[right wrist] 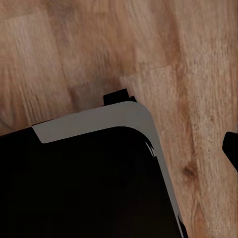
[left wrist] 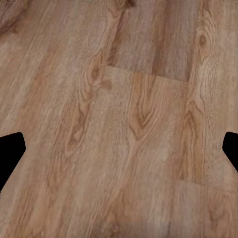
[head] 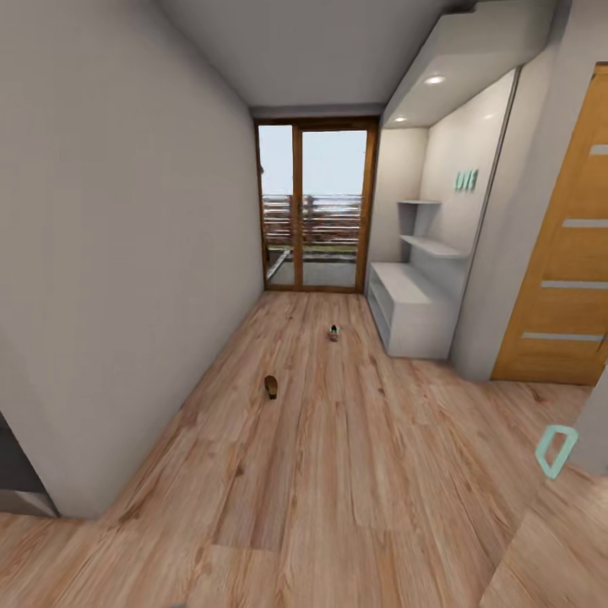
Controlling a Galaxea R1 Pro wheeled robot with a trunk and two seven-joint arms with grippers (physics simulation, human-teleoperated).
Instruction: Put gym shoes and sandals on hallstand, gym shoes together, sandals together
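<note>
- The head view looked down a corridor over the corridor floor (head: 355,473), light brown wood planks running toward a glass balcony door (head: 317,207) at the far end.
- One gym shoe (head: 333,333) lay on the floor far ahead, near the front corner of the hallstand (head: 414,312), apart from it.
- One sandal (head: 271,387), dark brown, lay on the floor nearer the camera and toward the left wall, well apart from the gym shoe.
- The hallstand stood against the right wall, white, with two floating shelves (head: 431,241) on its back panel.
- A wooden door (head: 566,279) stood nearer the camera than it on the right.
- The left tool (left wrist: 119,148) hung over bare planks, its dark fingertips (left wrist: 10,148) spread wide at the picture's edges, nothing between them.
- The right wrist view showed one dark fingertip (right wrist: 230,148) above the floor beside a black, grey-edged body (right wrist: 94,173); I could not tell the right tool's state.
</note>
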